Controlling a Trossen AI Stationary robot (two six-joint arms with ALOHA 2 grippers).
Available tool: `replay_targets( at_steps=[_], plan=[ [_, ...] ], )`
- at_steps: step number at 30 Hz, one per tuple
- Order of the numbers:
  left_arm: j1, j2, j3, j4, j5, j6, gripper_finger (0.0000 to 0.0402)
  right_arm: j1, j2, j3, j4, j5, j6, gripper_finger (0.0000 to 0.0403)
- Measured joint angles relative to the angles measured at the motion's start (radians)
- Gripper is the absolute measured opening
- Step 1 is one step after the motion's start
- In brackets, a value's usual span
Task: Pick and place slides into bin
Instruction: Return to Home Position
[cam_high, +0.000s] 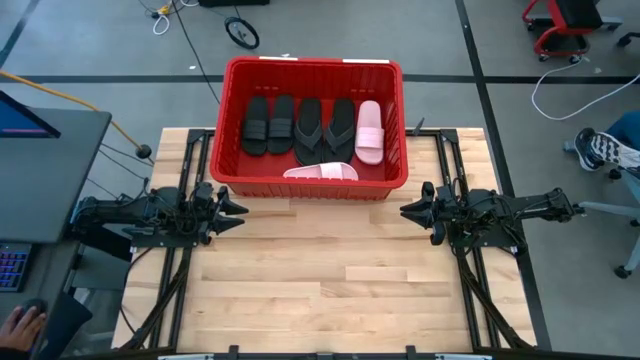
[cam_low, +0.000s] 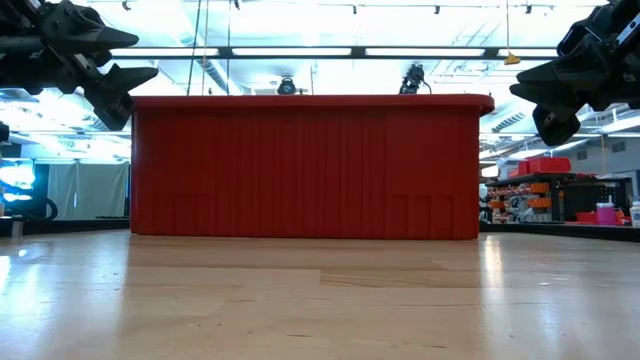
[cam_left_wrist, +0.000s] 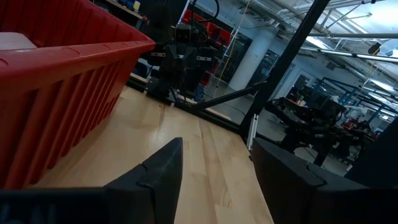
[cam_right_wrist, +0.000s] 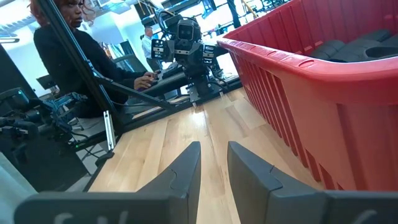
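Observation:
The red bin (cam_high: 316, 70) stands at the far middle of the wooden table; its near wall fills the low view (cam_low: 305, 165). Inside lie two black wide-strap slides (cam_high: 267, 124), two black flip-flops (cam_high: 324, 129) and a pink slide (cam_high: 369, 130). A second pink slide (cam_high: 321, 172) rests against the bin's near wall. My left gripper (cam_high: 238, 210) hovers near the bin's near left corner, open and empty, and also shows in its wrist view (cam_left_wrist: 214, 146). My right gripper (cam_high: 408, 211) hovers near the near right corner, open by a narrow gap and empty, and also shows in its wrist view (cam_right_wrist: 213, 144).
Bare wooden table top (cam_high: 320, 290) lies between and in front of both arms. A person (cam_right_wrist: 68, 56) sits at a desk beyond the table's left side, with a hand (cam_high: 20, 322) on it. A blue-white sneaker (cam_high: 600, 148) shows on the floor at the far right.

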Motion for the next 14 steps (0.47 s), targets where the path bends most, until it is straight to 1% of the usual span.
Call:
replay_targets(
  at_steps=[9, 14],
  plan=[
    [0.000, 0.000, 0.000, 0.000, 0.000, 0.000, 0.0191, 0.000, 0.000, 0.000, 0.000, 0.000, 0.000, 0.0085],
    [0.000, 0.000, 0.000, 0.000, 0.000, 0.000, 0.0195, 0.000, 0.000, 0.000, 0.000, 0.000, 0.000, 0.0085]
  ],
)
